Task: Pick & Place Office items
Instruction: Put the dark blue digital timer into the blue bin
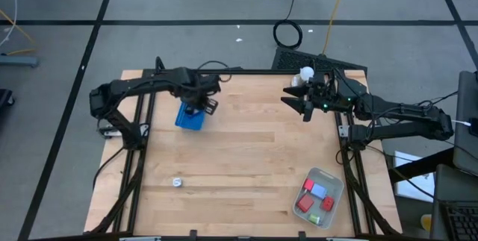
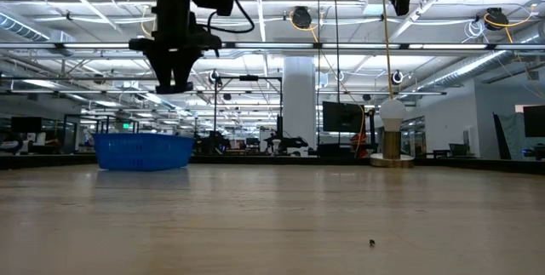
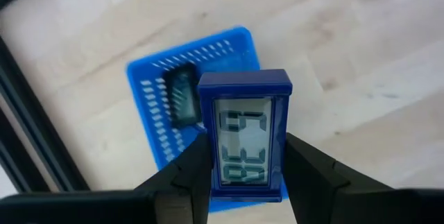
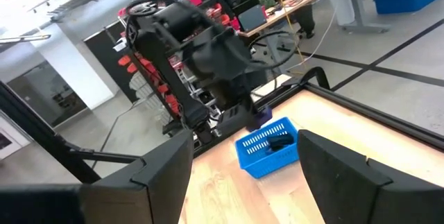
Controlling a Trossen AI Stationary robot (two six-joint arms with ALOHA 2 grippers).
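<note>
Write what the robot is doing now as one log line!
left end effector: shut on blue clock | above blue basket | right end effector: open, waiting

Grey floor [image 1: 187, 2], black tape lines.

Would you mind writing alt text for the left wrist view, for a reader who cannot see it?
The left gripper is shut on a small blue digital clock with a grey display, holding it above a blue slotted basket on the wooden table. A dark item already lies inside the basket.
</note>
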